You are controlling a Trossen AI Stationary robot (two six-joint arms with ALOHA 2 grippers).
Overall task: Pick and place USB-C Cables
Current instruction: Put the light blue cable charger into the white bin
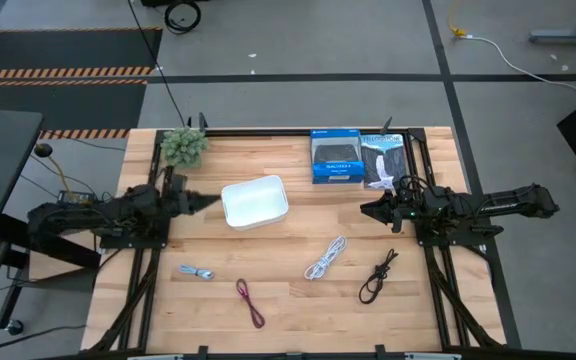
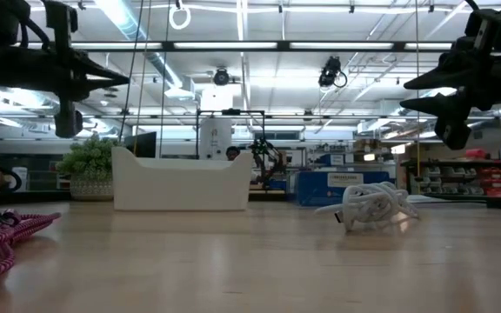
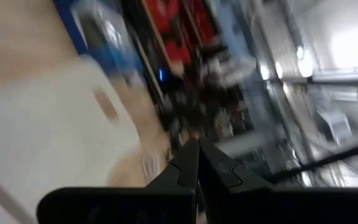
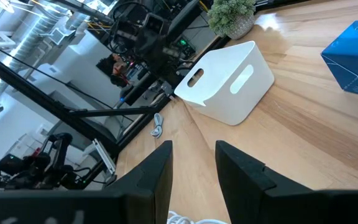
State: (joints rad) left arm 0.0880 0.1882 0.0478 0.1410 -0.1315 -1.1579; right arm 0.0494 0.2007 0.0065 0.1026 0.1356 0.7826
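Observation:
Four cables lie loose on the wooden table's near half: silver-grey (image 1: 196, 272), maroon (image 1: 250, 302), white (image 1: 325, 258) and black (image 1: 378, 276). The low view shows the maroon cable (image 2: 3, 239) and the white cable (image 2: 372, 207) resting on the tabletop. My left gripper (image 1: 206, 203) hovers above the table just left of the white tray (image 1: 255, 201), its fingers shut (image 3: 197, 152). My right gripper (image 1: 368, 210) hovers right of the tray, above and beyond the white and black cables, its fingers open (image 4: 194, 177). Neither gripper touches anything.
Two blue-and-black retail boxes (image 1: 335, 157) (image 1: 385, 160) sit at the far edge. A small potted plant (image 1: 184, 146) stands at the far left corner. The white tray (image 2: 181, 183) stands mid-table between the arms. Bare wood lies between the cables.

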